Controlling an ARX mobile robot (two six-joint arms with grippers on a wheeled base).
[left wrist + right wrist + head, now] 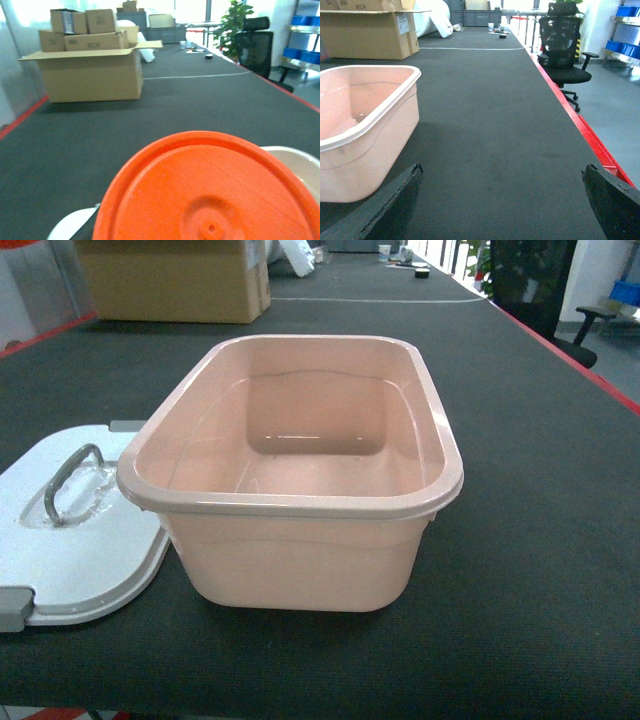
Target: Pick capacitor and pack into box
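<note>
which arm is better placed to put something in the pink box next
Left, likely: an orange round object fills its wrist view, seemingly carried there. The right gripper is open and empty beside the box.

Box (300, 510) glossy smooth pink plastic; table (540, 540) matt dark cloth.

This looks like a warehouse or packing workshop. A very long tabletop (485, 125) covered in dark matting with a red edge runs far back, carrying an open cardboard carton (90, 65) stacked with smaller boxes. Beside it stand a black office chair (565, 55) on a grey floor, metal shelving with blue bins (305, 30), and a potted plant (234, 25) near bright windows.
</note>
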